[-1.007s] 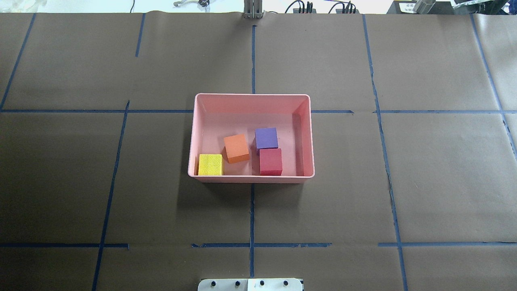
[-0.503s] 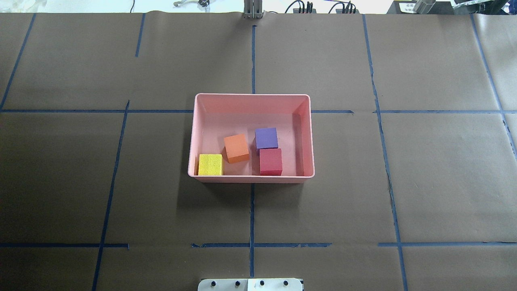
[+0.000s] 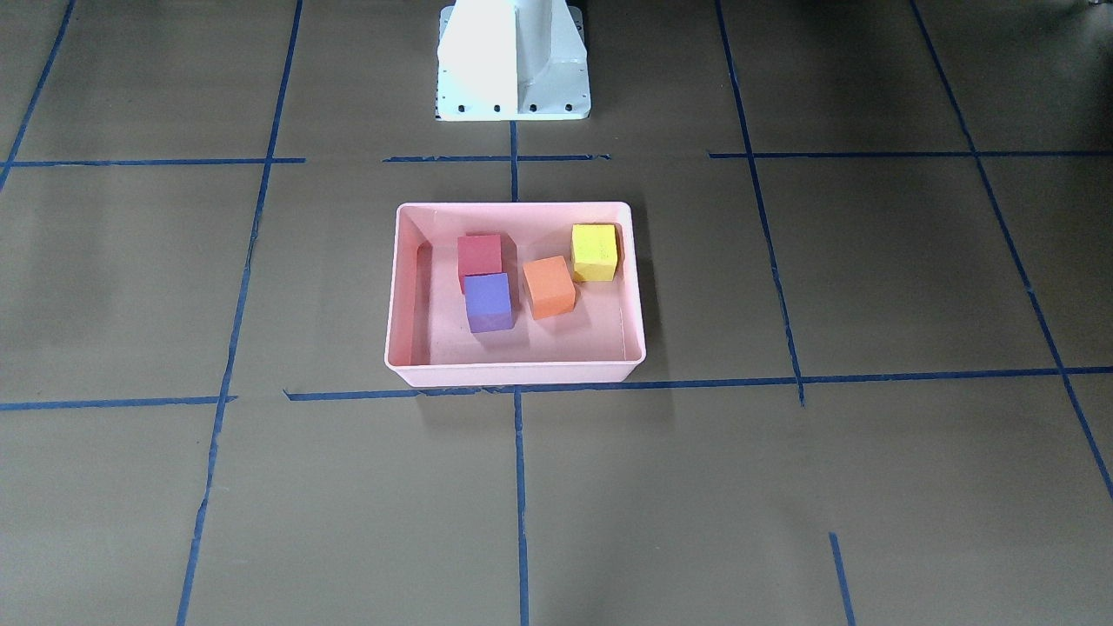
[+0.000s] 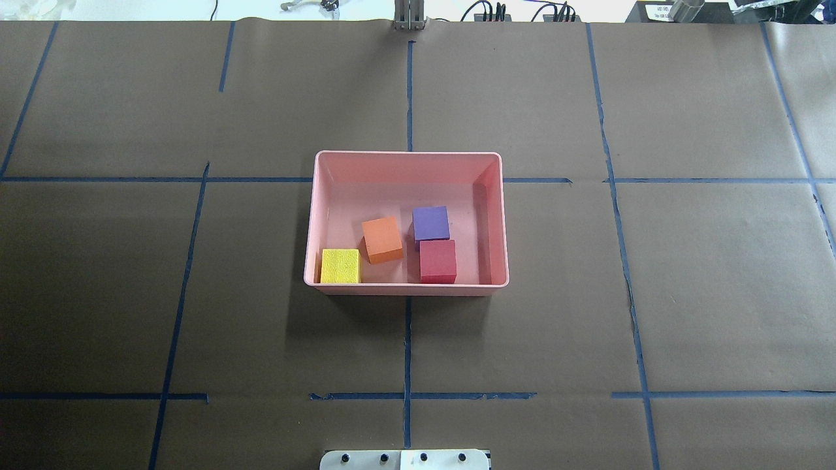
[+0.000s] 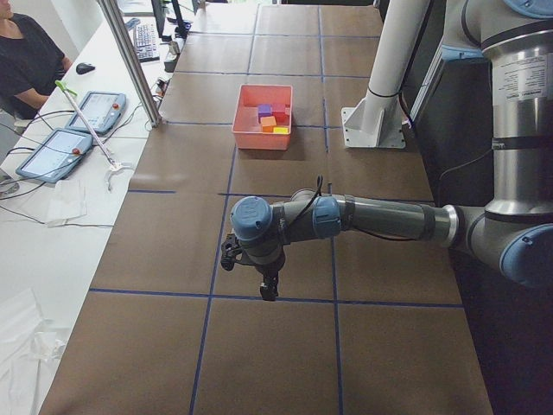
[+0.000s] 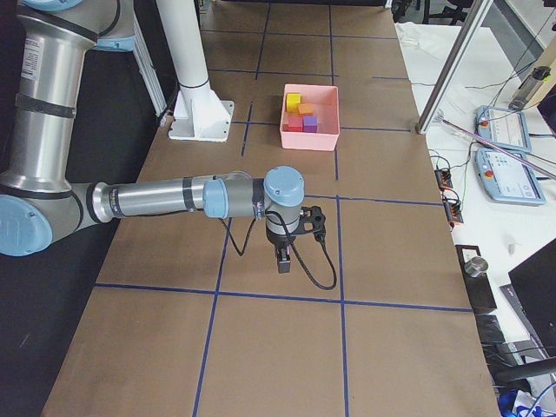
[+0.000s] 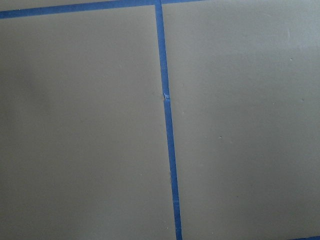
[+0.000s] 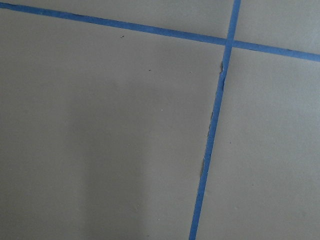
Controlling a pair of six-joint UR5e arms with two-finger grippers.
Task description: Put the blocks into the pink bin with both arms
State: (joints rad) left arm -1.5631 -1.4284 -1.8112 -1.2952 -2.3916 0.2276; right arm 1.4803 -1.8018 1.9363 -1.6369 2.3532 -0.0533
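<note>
My left arm (image 5: 380, 216) and right arm (image 6: 165, 198) are smooth grey metal tubes joined by rounded light-blue caps, and each upper link bears a white label (image 6: 33, 54) of small print. A thin black cable (image 6: 317, 265) loops at each wrist beside my left gripper (image 5: 269, 292) and right gripper (image 6: 283, 259), both small and black. My pedestal (image 3: 513, 61) is white, its foot plate dotted with dark bolts.
</note>
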